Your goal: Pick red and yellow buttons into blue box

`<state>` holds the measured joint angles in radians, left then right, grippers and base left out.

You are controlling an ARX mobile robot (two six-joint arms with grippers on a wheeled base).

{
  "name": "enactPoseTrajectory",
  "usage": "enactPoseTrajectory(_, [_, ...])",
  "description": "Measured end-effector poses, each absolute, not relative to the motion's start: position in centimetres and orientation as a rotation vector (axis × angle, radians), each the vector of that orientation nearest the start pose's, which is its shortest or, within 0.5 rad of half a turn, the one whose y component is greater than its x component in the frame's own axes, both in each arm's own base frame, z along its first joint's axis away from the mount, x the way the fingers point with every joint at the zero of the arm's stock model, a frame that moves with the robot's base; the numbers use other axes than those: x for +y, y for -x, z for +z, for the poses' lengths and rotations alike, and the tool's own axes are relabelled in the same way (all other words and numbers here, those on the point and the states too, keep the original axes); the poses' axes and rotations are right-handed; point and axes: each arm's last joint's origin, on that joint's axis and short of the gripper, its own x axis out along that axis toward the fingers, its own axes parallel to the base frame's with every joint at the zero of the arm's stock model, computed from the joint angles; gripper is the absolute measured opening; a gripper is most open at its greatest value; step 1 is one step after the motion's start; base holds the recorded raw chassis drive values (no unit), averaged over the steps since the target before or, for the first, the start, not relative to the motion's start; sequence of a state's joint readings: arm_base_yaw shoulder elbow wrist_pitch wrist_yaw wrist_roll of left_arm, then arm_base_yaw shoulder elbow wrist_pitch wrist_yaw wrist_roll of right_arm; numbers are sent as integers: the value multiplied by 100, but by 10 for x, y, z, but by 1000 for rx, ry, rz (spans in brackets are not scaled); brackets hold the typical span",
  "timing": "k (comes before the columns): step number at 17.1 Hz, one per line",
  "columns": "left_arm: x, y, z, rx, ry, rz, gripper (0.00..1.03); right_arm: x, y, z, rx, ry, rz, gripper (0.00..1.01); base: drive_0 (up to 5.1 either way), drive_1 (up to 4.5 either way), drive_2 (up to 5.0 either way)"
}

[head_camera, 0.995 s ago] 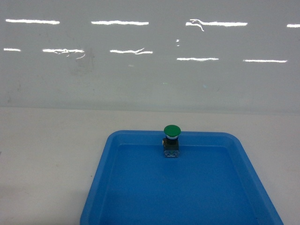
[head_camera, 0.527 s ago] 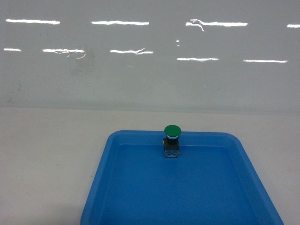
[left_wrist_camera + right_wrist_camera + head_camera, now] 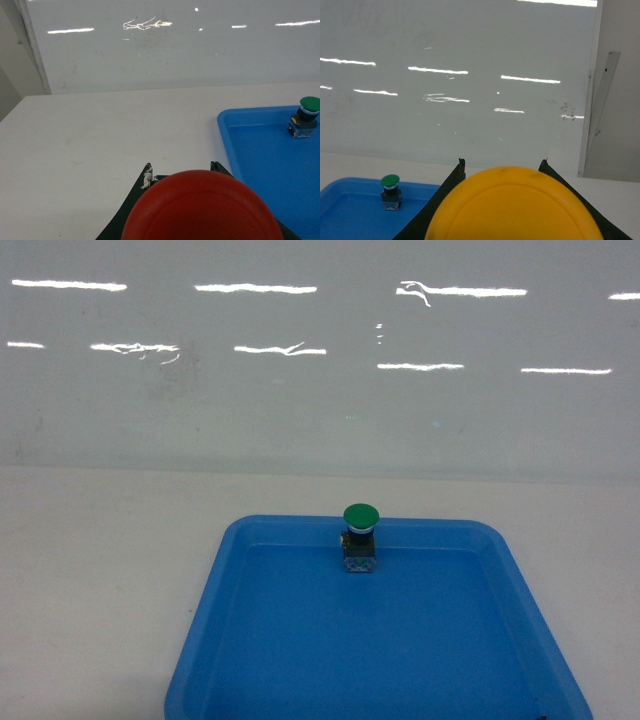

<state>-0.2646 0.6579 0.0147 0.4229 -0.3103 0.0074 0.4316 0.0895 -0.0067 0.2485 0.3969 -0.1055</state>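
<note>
The red button's cap (image 3: pixel 202 210) fills the bottom of the left wrist view, right against the camera. My left gripper (image 3: pixel 182 169) is shut on it, with a black fingertip showing on each side of the cap. The yellow button's cap (image 3: pixel 512 207) fills the bottom of the right wrist view in the same way, and my right gripper (image 3: pixel 502 163) is shut on it. Both button bases are hidden behind the caps. Neither gripper shows in the head view. The blue box is the shallow blue tray on the table.
The shallow blue tray (image 3: pixel 210 640) lies on the white table, with a green-capped button (image 3: pixel 360 536) standing upright at its far edge. Tray (image 3: pixel 235 145) and green button (image 3: pixel 305 117) lie right of the left gripper. They lie left of the right gripper (image 3: pixel 390 191). A glossy wall stands behind.
In the head view the tray and green button have shifted slightly left and up, as if the camera moved. Nothing else differs.
</note>
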Motion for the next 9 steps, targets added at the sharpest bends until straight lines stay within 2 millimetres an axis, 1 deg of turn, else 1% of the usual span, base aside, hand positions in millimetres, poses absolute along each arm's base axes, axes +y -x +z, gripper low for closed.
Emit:
enactPoseTrajectory(8, [-27, -134, 145, 208, -69, 44, 26, 32, -96, 177, -139, 45, 27, 39, 0, 0, 0])
enactPoseTrajectory(9, [-27, -134, 145, 214, -71, 44, 26, 32, -96, 178, -140, 44, 27, 39, 504, -241, -241])
